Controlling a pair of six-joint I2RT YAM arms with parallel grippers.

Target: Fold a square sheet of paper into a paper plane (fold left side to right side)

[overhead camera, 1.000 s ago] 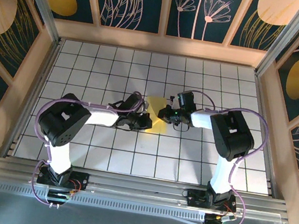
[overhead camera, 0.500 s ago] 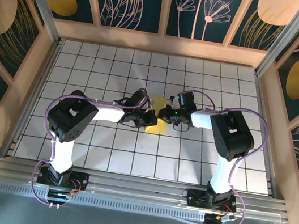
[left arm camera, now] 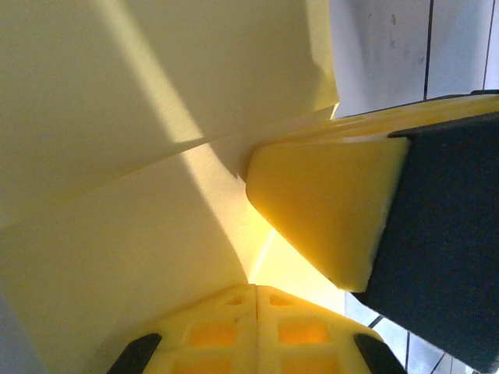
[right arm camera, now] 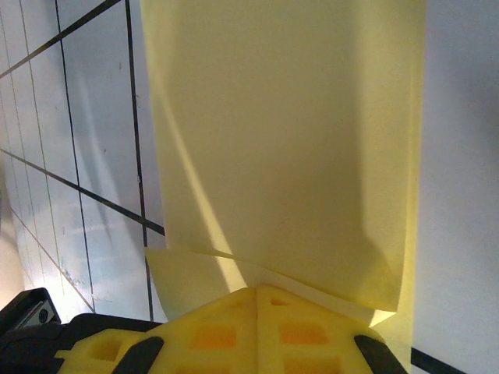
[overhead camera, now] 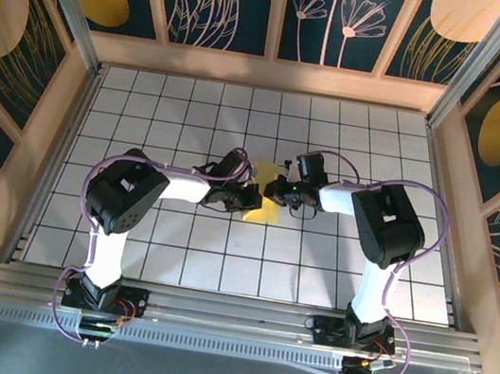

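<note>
Two grippers meet over a half-folded yellow sheet

The thin yellow square sheet of paper [overhead camera: 265, 211] lies at the middle of the white gridded table [overhead camera: 334, 259]. It is partly doubled, and both wrist views show one layer lifted off another along a soft bend. The left gripper [overhead camera: 245, 196] sits at its left edge, one yellow foam-padded finger [left arm camera: 327, 210] touching the raised flap, probably to carry that side rightward. The right gripper [overhead camera: 275, 189] sits at the far right edge, likely steadying the sheet against sliding. Both claws are closed.
</note>
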